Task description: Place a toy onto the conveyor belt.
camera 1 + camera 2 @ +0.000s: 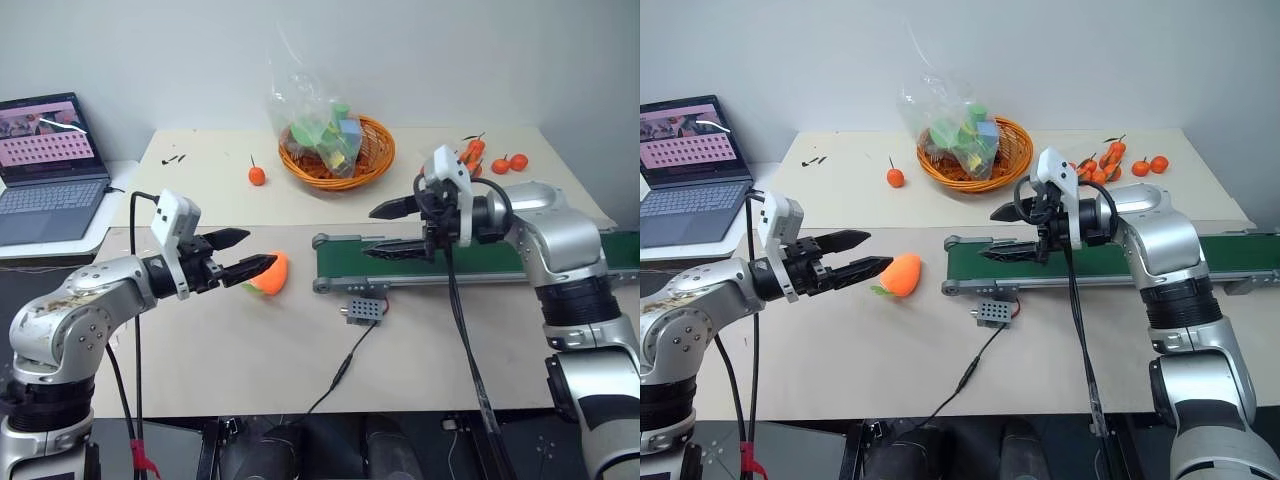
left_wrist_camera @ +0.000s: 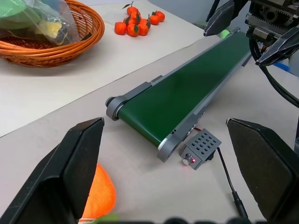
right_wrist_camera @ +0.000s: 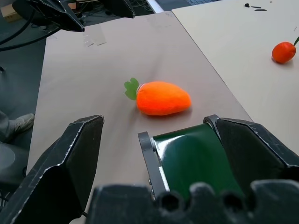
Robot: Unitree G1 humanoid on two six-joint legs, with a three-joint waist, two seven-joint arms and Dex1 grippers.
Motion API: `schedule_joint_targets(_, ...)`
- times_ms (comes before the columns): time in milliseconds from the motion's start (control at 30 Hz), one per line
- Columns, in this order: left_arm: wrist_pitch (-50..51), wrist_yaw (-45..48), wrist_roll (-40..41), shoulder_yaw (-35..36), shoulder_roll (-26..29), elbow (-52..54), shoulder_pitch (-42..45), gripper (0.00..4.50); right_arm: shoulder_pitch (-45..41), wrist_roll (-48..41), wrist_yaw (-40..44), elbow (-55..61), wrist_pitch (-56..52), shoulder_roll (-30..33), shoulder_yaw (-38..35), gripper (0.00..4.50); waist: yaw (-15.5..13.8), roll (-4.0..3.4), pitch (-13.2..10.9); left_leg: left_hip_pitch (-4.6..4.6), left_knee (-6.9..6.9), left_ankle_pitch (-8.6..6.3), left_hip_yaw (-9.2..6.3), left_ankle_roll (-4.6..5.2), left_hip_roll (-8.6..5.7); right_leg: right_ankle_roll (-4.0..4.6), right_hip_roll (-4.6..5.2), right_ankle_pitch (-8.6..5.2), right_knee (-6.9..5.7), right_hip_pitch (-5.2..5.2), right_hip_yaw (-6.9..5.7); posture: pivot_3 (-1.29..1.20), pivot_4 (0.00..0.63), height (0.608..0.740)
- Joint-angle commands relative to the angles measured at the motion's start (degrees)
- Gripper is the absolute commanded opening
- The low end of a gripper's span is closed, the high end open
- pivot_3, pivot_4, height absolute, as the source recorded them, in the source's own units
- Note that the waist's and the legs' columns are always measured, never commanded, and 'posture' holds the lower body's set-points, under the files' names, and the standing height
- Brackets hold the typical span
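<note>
Head view: left tool (image 1: 247,253), fingers spread wide and empty, partly hides the toy (image 1: 901,274), which lies on the table (image 1: 840,340) just beside the conveyor belt (image 1: 1120,258) end. Right wrist view: right tool (image 3: 159,154) spread wide above that end.

Illumination is even, diffuse and bright, apparently from overhead; shadows on the table (image 1: 250,350) are soft and faint. Head views are sharp. Wrist views render the near end effector fingers (image 2: 70,172) enlarged and slightly soft.
</note>
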State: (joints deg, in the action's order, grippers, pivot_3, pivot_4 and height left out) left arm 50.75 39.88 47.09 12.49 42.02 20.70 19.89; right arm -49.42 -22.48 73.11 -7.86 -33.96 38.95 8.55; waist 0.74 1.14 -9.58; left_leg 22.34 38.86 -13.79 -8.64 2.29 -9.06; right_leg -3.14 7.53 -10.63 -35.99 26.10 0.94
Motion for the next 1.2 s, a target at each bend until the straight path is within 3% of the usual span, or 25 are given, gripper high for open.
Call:
schedule_joint_targets(33,-2.52,-0.37,-1.67,1.81,0.71,0.74,-0.75,4.48,-0.78,0.12,0.01,1.35,0.45,0.3,-0.81,4.5,-0.01,0.0,0.0,0.0,0.0,0.0,0.0,0.0,0.0,0.0,0.0,0.0,0.0,0.0,0.0,0.0,0.15,0.74)
schedule_joint_targets(200,-2.18,-8.94,-5.28,7.97,-1.71,-8.92,-4.07,4.48,-1.36,0.66,0.46,0.16,1.17,-0.37,-0.45,4.5,0.13,0.0,0.0,-0.06,-0.05,-0.03,0.1,-0.01,0.05,0.04,-0.07,0.02,0.0,0.03,0.08,0.0,0.15,0.74)
schedule_joint_targets(333,-0.55,-12.17,-2.96,13.38,-4.8,-12.39,-6.9,4.48,-1.52,1.1,0.91,-0.29,1.32,-0.43,-0.43,4.5,0.02,0.0,0.0,-0.05,-0.05,-0.04,0.13,-0.04,0.09,0.07,-0.12,0.04,0.0,0.06,0.07,0.0,0.15,0.74)
schedule_joint_targets(667,-3.6,-14.57,-7.75,10.89,-8.61,-13.51,-10.41,4.48,-1.27,1.51,0.72,-0.27,1.32,-0.92,-0.54,4.5,-0.29,0.01,0.0,-0.02,-0.02,-0.06,0.13,-0.02,0.08,0.07,-0.1,0.05,0.01,0.04,0.06,0.0,0.15,0.74)
schedule_joint_targets(933,10.28,-30.86,10.96,22.17,-24.36,-19.35,-3.4,4.48,-0.19,1.43,0.15,1.04,0.61,-0.12,-1.16,4.5,-0.33,0.08,0.03,0.0,0.08,-0.07,0.12,0.0,0.08,0.05,-0.09,0.06,-0.01,0.03,0.03,0.0,0.15,0.74)
schedule_joint_targets(1200,13.31,-43.01,24.03,26.61,-32.86,-24.71,1.49,4.48,-0.03,1.27,-0.3,1.77,0.22,0.72,-1.54,4.5,-0.2,0.12,0.05,-0.01,0.12,-0.08,0.17,-0.03,0.08,0.03,-0.07,0.07,-0.02,0.01,0.07,0.0,0.15,0.74)
